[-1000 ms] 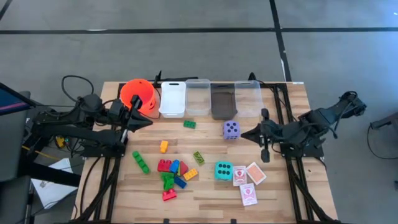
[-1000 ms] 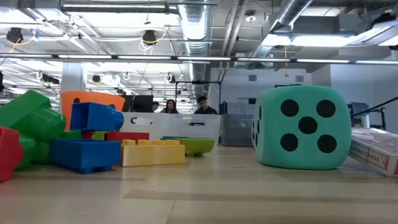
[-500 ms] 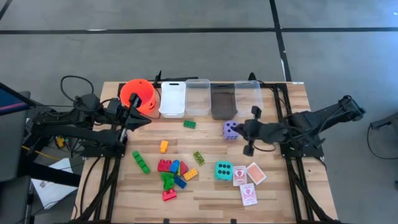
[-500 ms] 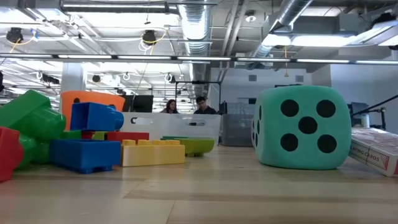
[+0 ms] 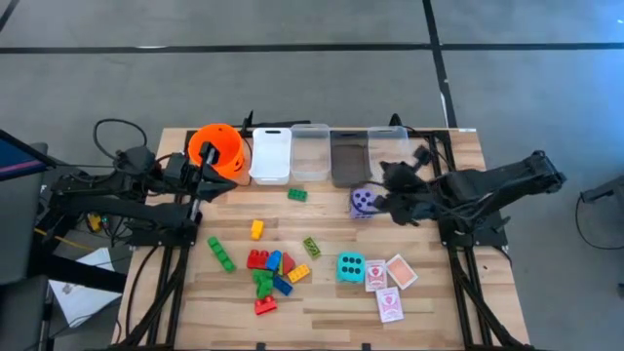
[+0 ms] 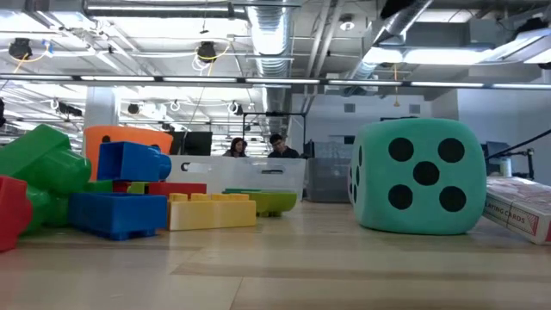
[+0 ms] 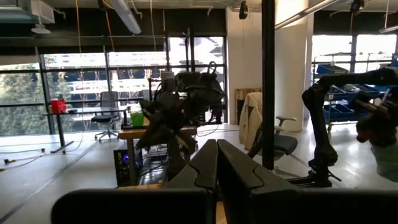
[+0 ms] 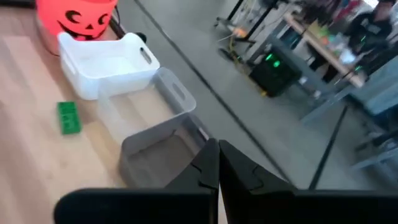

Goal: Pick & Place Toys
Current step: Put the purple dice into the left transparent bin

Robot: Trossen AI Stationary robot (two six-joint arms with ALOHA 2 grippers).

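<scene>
The toys lie loose on the wooden table (image 5: 439, 312). A pile of red, green, blue and yellow bricks (image 5: 268, 273) sits near the front, with single bricks (image 5: 297, 194) around it. The teal die (image 5: 351, 267) and the cards (image 5: 390, 290) lie to its right. The purple die (image 5: 361, 203) rests just left of my right gripper (image 5: 383, 178). That gripper hovers shut and empty, slanting down toward the grey bin (image 8: 155, 155). My left gripper (image 7: 216, 158) is shut and empty, held level beside the orange bucket (image 5: 216, 148).
A white bin (image 5: 270, 154), a clear bin (image 5: 310, 151), the grey bin (image 5: 346, 159) and another clear bin (image 5: 388, 151) stand in a row along the far edge, right of the bucket. Black frame rails run down both sides of the table. People sit in the room beyond.
My right gripper has swung toward the table's far edge, coming beside the purple die. It has turned and tipped down toward the bins and stayed shut. The toys have not moved.
</scene>
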